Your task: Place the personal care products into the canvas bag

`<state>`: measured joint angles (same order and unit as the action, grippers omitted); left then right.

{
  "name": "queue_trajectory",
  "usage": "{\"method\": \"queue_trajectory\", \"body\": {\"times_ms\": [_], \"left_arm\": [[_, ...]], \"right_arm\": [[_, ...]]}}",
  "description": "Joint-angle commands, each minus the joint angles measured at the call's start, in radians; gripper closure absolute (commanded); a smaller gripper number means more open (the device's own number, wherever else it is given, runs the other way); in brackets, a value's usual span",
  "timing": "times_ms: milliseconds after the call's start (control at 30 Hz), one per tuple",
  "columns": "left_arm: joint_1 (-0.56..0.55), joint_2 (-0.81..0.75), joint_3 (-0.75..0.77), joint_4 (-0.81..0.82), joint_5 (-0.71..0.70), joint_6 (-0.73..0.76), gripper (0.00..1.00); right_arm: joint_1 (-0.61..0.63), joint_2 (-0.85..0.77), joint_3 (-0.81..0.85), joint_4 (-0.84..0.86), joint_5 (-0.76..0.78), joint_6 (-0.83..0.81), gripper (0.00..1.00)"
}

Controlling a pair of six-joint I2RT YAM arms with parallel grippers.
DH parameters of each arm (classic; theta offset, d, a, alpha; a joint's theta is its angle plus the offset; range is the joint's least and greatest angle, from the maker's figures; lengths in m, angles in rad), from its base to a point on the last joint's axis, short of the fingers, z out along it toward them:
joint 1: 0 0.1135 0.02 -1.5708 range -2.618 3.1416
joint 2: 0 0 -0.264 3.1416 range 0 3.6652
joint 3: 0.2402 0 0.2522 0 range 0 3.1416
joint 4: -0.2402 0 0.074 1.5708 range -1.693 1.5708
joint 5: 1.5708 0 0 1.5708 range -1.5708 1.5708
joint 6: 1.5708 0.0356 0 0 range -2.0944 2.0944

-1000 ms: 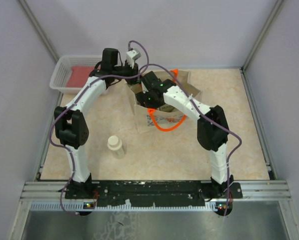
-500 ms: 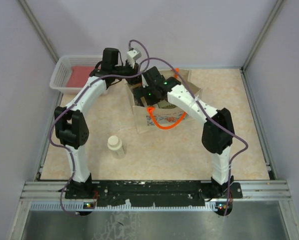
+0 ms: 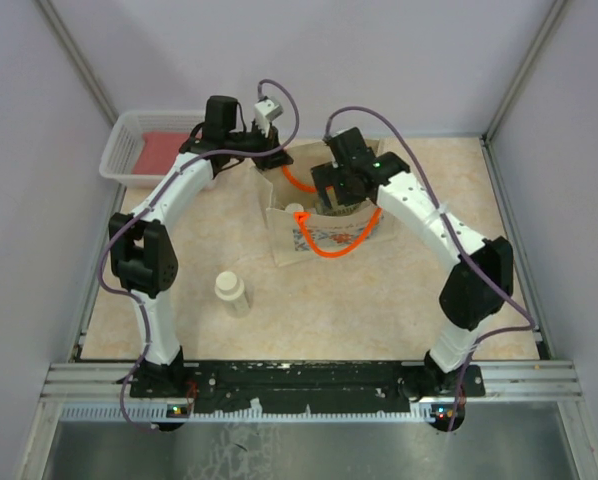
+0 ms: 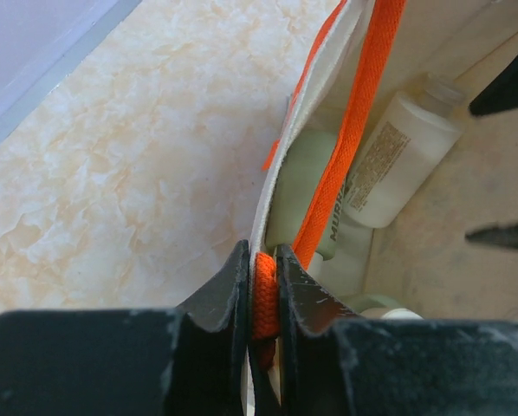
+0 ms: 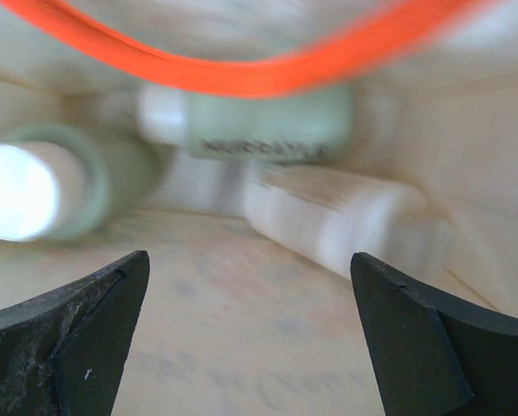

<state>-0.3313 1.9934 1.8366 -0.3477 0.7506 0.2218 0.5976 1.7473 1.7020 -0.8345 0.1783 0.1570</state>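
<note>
Beige marbled table (image 3: 499,300) is carrying the whole scene, boxed in by pale lilac walls (image 3: 379,60). Nearest the arm bases, a lone cream bottle (image 3: 231,292) is standing on the table, well apart from the canvas bag (image 3: 324,238), so the task is looking about three-quarters done.

Further in, the bag is sitting open-mouthed with its floral panel facing the bases and its front handle (image 3: 329,252) drooping down that side. Inside, the right wrist view is showing a green bottle (image 5: 268,126) lying on its side, a cream-bodied bottle (image 5: 337,217) lying just beside it, and a second green bottle (image 5: 34,191) pointing its pale cap at the lens. The right end effector (image 5: 250,286) is hovering at the bag's mouth with its jaws spread wide and nothing between them. At the bag's far left corner the left end effector (image 4: 261,264) is pinching the rear handle (image 4: 354,130) tight, propping that rim up.

Trouble is most likely lying in the trip for the last bottle. The right fingers could be snagging the front handle while leaving and dragging the bag along. A careless approach could be toppling the lone bottle and sending it rolling. Should the left pinch be slipping off the strap, the mouth would be sagging shut.

Beyond the bag, a white mesh basket (image 3: 119,150) holding a red flat item (image 3: 164,150) is sitting in the far left corner against the walls.
</note>
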Motion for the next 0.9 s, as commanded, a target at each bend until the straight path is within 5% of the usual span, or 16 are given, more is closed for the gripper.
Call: {"method": "queue_trajectory", "body": {"times_ms": [0,267,467,867], "left_arm": [[0.003,-0.022,0.016,0.046,0.052,-0.023,1.00],[0.016,0.000,0.016,0.043,0.008,-0.017,1.00],[0.024,0.000,0.030,0.034,-0.020,-0.043,1.00],[0.041,-0.002,0.052,0.010,-0.010,-0.041,1.00]], "right_arm": [[-0.041,-0.173,-0.061,-0.047,0.156,-0.015,0.01],[0.006,-0.370,-0.012,-0.016,0.008,-0.073,0.01],[0.248,-0.326,0.094,-0.038,-0.035,-0.193,0.01],[0.397,-0.205,-0.050,0.183,-0.328,-0.350,0.01]]}}
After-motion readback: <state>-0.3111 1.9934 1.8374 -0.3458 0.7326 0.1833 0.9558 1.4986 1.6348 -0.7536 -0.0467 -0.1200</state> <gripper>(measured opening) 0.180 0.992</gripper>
